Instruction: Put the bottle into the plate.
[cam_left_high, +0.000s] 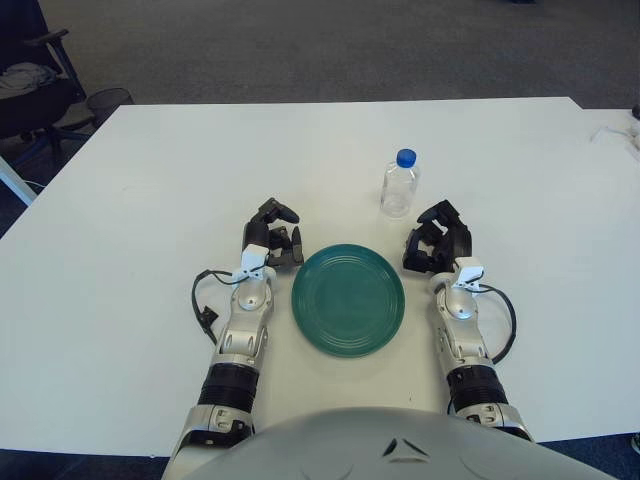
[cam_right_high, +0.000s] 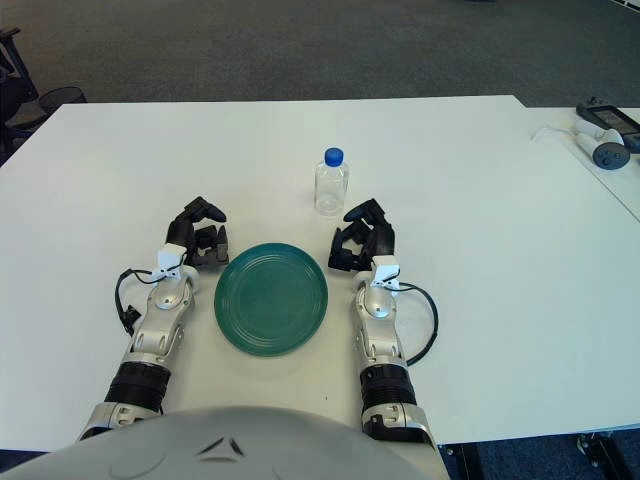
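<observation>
A small clear bottle with a blue cap stands upright on the white table, just beyond the plate's far right side. The round green plate lies flat between my two hands and holds nothing. My right hand is at the plate's right rim, a short way in front of the bottle and apart from it, fingers curled around nothing. My left hand shows at the plate's left rim, fingers curled too and holding nothing.
A black office chair stands off the table's far left corner. White controllers with a cable lie at the table's far right edge.
</observation>
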